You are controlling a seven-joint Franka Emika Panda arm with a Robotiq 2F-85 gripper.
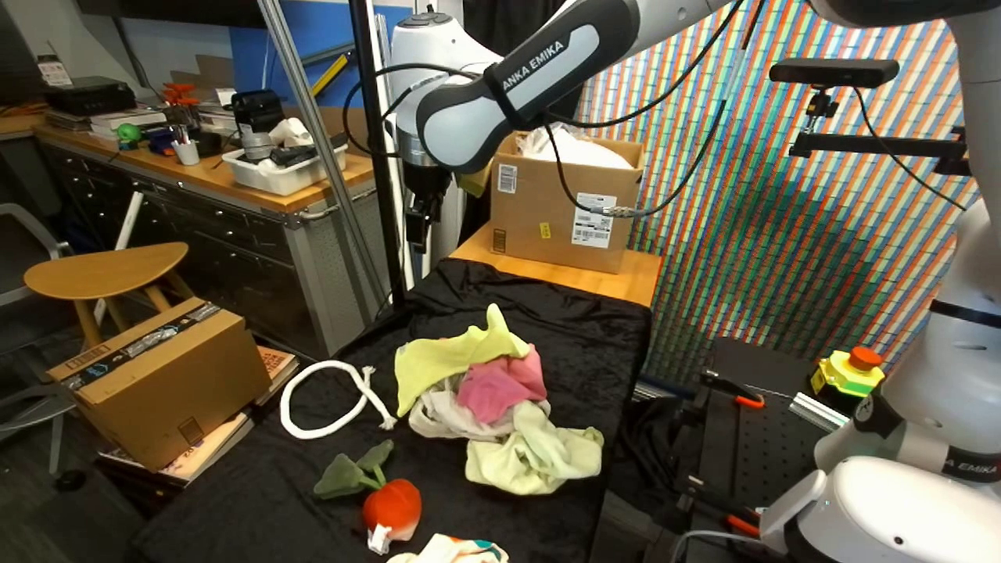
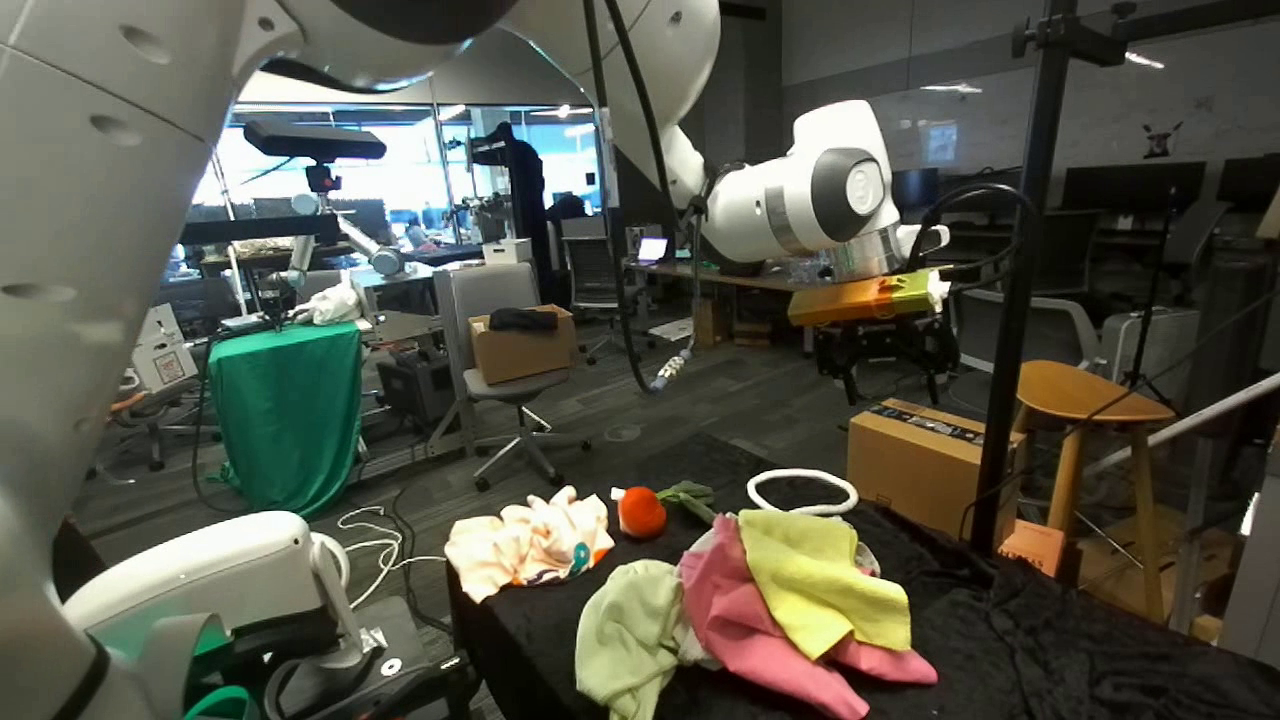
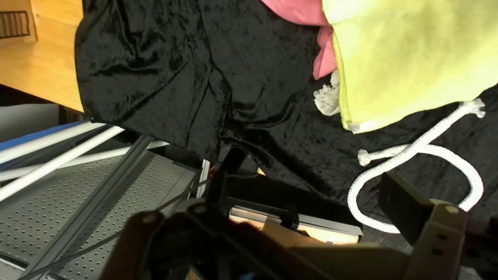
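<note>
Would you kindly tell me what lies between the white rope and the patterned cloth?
A red leafy toy vegetable lies between the white rope and the patterned cloth in both exterior views.

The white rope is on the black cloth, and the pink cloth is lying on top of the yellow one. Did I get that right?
Almost! It's the other way round: the yellow cloth lies over part of the pink cloth, as an exterior view shows. The white rope is indeed on the black cloth.
</note>
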